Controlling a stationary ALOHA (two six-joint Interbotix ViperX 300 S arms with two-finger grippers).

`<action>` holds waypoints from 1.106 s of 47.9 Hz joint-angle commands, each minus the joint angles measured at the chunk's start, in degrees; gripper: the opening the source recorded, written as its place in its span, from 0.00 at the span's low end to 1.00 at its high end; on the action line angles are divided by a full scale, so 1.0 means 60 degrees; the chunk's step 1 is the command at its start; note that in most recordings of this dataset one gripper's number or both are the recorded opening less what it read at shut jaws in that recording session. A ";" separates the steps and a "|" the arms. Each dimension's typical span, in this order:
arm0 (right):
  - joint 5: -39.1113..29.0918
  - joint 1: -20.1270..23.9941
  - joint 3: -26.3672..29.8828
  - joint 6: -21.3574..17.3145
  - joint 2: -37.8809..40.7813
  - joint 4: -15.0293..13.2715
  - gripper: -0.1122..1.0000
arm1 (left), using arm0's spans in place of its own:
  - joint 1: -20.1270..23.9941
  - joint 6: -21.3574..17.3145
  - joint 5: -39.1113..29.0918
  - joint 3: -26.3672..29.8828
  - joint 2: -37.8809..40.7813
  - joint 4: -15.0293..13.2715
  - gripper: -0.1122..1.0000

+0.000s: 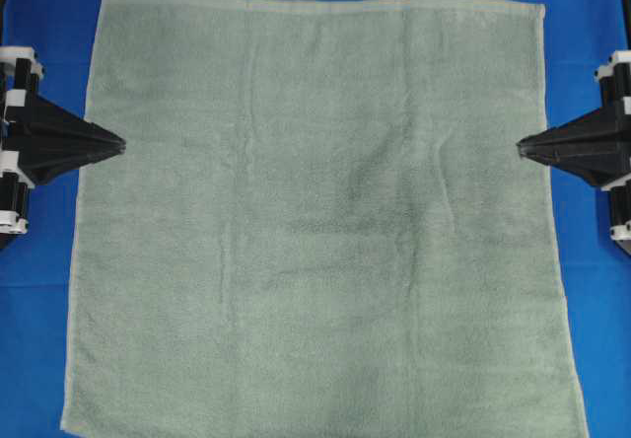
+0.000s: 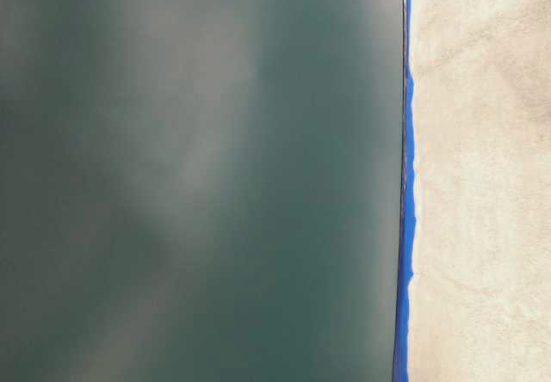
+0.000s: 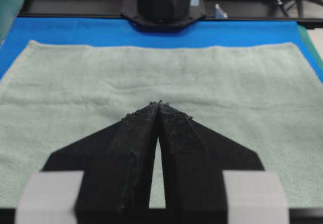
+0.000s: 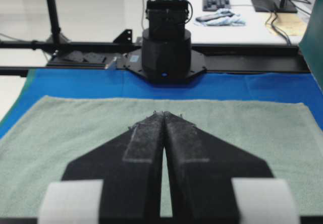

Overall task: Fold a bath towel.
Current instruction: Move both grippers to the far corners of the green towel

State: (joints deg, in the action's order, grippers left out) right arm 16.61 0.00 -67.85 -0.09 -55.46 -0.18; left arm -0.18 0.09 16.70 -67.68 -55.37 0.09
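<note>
The bath towel (image 1: 315,221) lies spread flat and unfolded on the blue table cloth (image 1: 54,19) that covers the bench, filling most of the overhead view, with a flat hemmed band along its far edge and faint crease lines running across it.

The left claw (image 1: 120,145) sits at the towel's left edge, about mid-height, its tips pointing inward over the hem. In the left wrist view its two fingers (image 3: 136,133) meet at the tips with only a thin slit behind them, and nothing is between them.

The right claw (image 1: 523,145) mirrors it at the towel's right edge. Its fingers (image 4: 144,135) are likewise pressed together at the tips and empty. Neither claw's tips touch the towel; both hang well above it.

The table-level view shows only blurred dark green, a blue strip and a pale surface.
</note>
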 commanded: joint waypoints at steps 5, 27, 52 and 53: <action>-0.0762 -0.0381 0.0820 0.0015 0.0220 0.0015 0.11 | 0.0234 0.0073 -0.0601 0.0498 0.0088 -0.0088 0.11; -0.7690 -0.4702 0.4043 0.0513 0.2710 -0.0674 0.11 | 0.3354 -0.0938 -0.5874 0.3311 0.2227 0.0117 0.12; -0.8467 -0.6855 0.5610 0.2036 0.8071 -0.2021 0.63 | 0.5889 -0.2212 -0.6064 0.4731 0.6694 0.1289 0.85; -0.8364 -0.6914 0.5596 0.2065 0.8232 -0.2021 0.63 | 0.5962 -0.2212 -0.5962 0.4731 0.6899 0.1333 0.85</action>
State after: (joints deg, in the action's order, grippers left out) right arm -35.16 -40.17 -35.42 11.87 -8.79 -12.13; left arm 34.01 -13.27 -20.92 -40.61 -16.79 7.03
